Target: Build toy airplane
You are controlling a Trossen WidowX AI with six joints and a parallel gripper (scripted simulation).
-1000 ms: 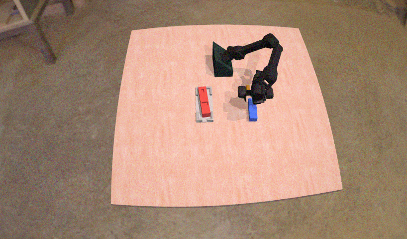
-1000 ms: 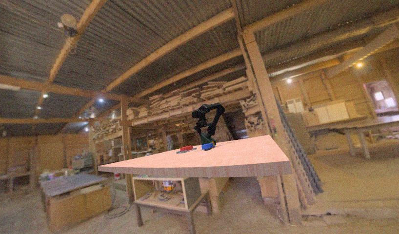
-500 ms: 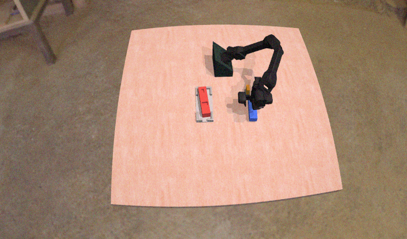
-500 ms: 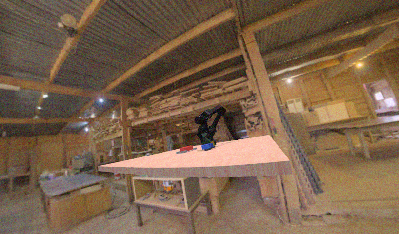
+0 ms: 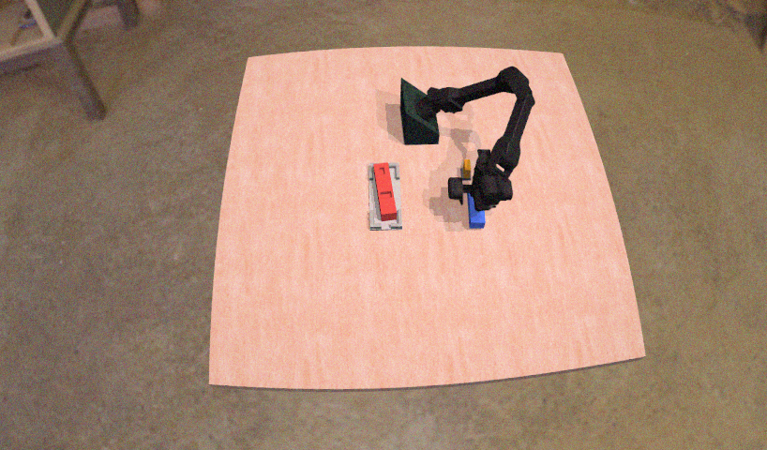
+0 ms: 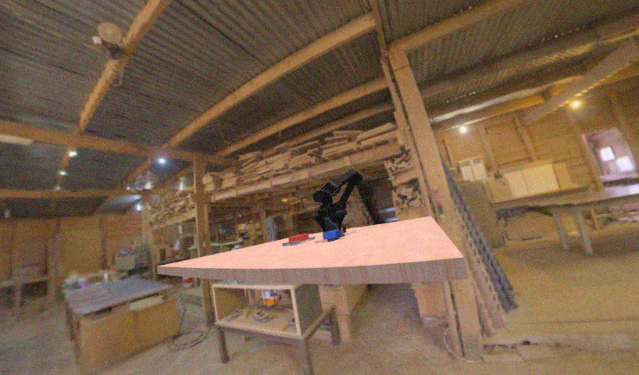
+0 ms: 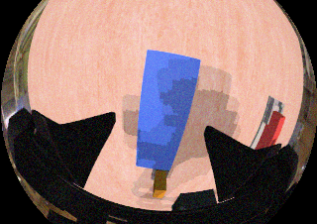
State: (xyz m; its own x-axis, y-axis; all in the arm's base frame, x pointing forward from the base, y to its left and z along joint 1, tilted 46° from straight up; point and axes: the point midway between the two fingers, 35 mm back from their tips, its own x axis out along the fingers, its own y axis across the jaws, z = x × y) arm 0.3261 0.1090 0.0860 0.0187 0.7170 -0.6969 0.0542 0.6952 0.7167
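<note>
The red fuselage [image 5: 384, 190] [image 6: 298, 237] [image 7: 272, 132] lies in the grey jig cradle [image 5: 397, 210] near the table's middle. The blue wing [image 5: 476, 217] [image 6: 332, 235] [image 7: 165, 108] lies flat on the table to its right. The small orange tail fin [image 5: 466, 168] [image 7: 158, 184] lies just behind the wing. My gripper [image 5: 473, 196] [image 7: 161, 124] is open and empty. It hangs low over the wing's rear end, with a finger on each side of the wing in the wrist view.
The pink table top [image 5: 321, 290] [image 6: 383, 251] carries the arm's dark green base block [image 5: 415, 113] at the back. Beyond the table edges lies workshop floor, with a shelf unit [image 6: 262, 308] under the table.
</note>
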